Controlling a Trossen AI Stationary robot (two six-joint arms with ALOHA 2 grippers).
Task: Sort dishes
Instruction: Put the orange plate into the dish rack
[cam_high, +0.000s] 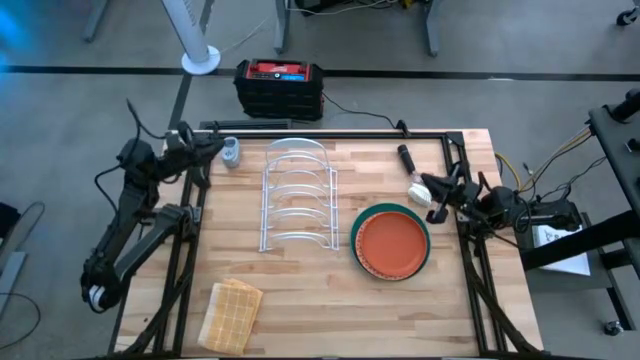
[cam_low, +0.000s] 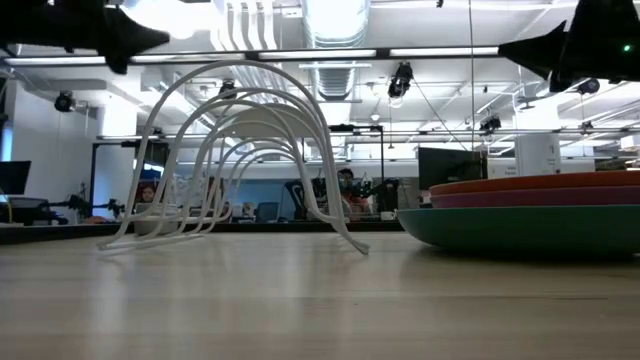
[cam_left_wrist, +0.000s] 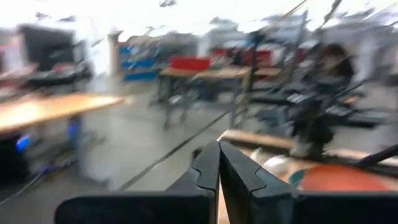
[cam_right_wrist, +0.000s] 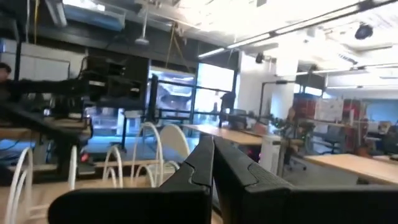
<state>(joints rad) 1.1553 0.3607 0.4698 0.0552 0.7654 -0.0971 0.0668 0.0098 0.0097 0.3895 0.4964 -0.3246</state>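
The dishes lie in one stack (cam_high: 390, 243) on the right half of the table: a plain orange plate (cam_high: 392, 240) on top and a larger teal-green plate (cam_low: 520, 225) at the bottom, resting on the wood. The low view shows a purple rim (cam_low: 540, 198) between them. My left gripper (cam_high: 217, 149) is shut and hovers above the table's far left corner, holding nothing. My right gripper (cam_high: 424, 190) is shut by the right edge, just beyond the stack, and also holds nothing. Each wrist view shows its own shut fingertips, left (cam_left_wrist: 219, 163) and right (cam_right_wrist: 212, 155).
A white wire rack (cam_high: 297, 195) stands mid-table, left of the stack. A tan woven cloth (cam_high: 232, 315) lies at the near left. A dish brush with a black handle (cam_high: 405, 157) lies near the far right corner. Bare wood stretches along the near edge.
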